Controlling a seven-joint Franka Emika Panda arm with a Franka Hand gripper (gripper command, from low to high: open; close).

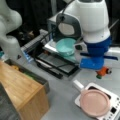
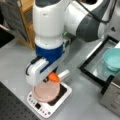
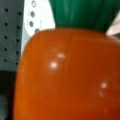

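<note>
An orange toy carrot (image 3: 67, 75) with a green top fills the wrist view. In both front views the carrot (image 1: 103, 72) (image 2: 54, 77) hangs under the arm's blue-and-white hand, with my gripper (image 1: 102, 70) (image 2: 52, 75) shut on it; the fingers are mostly hidden by the hand. Just below and beside it sits a pink pan (image 1: 95, 102) (image 2: 46, 92) with a white handle (image 1: 78, 85), resting on a white cooker (image 1: 115, 103) (image 2: 45, 110). The carrot is above the pan's rim, not touching it.
A teal bowl (image 1: 65, 46) (image 2: 113, 58) lies on a metal tray above an oven's open, black-edged glass door. A wooden cabinet (image 1: 22, 90) (image 2: 26, 15) stands to one side. A metal box (image 2: 112, 97) is at a front view's bottom right.
</note>
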